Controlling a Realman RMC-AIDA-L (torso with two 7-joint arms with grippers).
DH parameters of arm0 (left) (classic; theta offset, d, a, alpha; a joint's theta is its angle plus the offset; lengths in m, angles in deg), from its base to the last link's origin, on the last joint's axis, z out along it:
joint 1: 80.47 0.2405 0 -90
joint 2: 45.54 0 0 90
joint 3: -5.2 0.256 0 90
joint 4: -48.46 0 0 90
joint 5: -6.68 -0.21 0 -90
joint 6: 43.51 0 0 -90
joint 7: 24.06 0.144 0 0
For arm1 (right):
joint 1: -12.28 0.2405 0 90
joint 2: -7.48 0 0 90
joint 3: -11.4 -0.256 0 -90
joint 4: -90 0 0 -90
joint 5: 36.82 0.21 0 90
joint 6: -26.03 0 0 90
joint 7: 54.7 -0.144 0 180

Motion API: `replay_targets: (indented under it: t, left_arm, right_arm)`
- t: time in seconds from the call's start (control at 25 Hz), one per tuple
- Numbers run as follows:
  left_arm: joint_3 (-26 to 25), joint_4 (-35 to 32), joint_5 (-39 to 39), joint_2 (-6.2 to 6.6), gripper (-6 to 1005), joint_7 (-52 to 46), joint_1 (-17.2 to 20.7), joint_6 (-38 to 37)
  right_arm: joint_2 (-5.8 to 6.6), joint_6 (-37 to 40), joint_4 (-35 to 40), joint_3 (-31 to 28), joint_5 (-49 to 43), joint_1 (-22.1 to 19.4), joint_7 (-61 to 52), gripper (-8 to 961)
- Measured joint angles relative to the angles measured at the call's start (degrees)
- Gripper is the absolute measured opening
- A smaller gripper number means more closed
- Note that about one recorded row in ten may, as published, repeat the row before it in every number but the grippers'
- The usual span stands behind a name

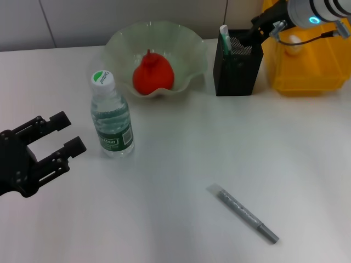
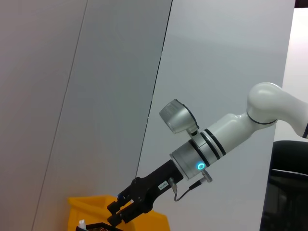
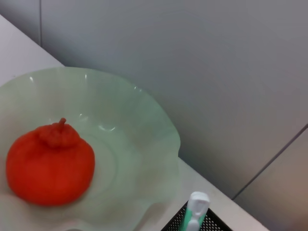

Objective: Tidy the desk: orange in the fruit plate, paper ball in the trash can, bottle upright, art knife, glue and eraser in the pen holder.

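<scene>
The red-orange orange (image 1: 153,74) (image 3: 49,163) lies in the pale green fruit plate (image 1: 189,46) (image 3: 144,144). The bottle (image 1: 111,118) stands upright in front of the plate's left side. A white and green glue stick (image 1: 224,36) (image 3: 196,209) stands in the black mesh pen holder (image 1: 237,68). My right gripper (image 1: 249,35) (image 2: 120,214) hovers over the holder's far right corner. The grey art knife (image 1: 244,213) lies on the table near the front. A pale lump, perhaps the paper ball (image 1: 295,44), sits in the yellow trash can (image 1: 307,71). My left gripper (image 1: 72,132) is open, left of the bottle. The eraser is out of view.
The pen holder and the yellow bin stand side by side at the back right, close to the wall. White table stretches between the bottle and the knife.
</scene>
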Motion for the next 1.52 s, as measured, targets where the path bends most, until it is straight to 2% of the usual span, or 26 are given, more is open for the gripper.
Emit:
replay_targets:
  t: [0.28,0.48,0.76,0.92,1.12,1.32,1.52]
  left_arm:
    - [-0.8,0.0,0.0,0.0,629,0.0,0.2,-0.6]
    - [-1.3,0.0,0.0,0.0,629,0.0,0.2,-1.3]
    - [-1.3,0.0,0.0,-0.07,629,0.0,0.2,-1.4]
    - [-1.3,0.0,0.0,-0.09,629,0.0,0.2,-1.5]
    - [-1.3,0.0,0.0,-0.06,629,0.0,0.4,-2.5]
    - [-1.3,0.0,0.0,-0.02,629,-0.1,0.4,-2.6]
    - [-1.3,0.0,-0.1,0.0,629,-0.1,0.4,-2.7]
  right_arm:
    - [-0.32,4.3,9.0,6.2,-0.1,-3.8,-4.5,467]
    - [-0.38,13.0,18.6,10.0,0.0,-6.4,-10.4,466]
    - [-0.31,26.8,25.7,10.3,0.0,-5.0,-18.9,463]
    - [-0.26,32.6,25.8,10.2,0.0,-3.2,-22.5,461]
    - [-0.41,35.5,24.6,10.9,0.6,-2.7,-26.4,458]
    - [-0.49,35.9,20.4,11.4,6.2,-2.6,-28.1,456]
    - [-0.51,34.6,14.0,13.6,9.8,-0.8,-29.2,456]
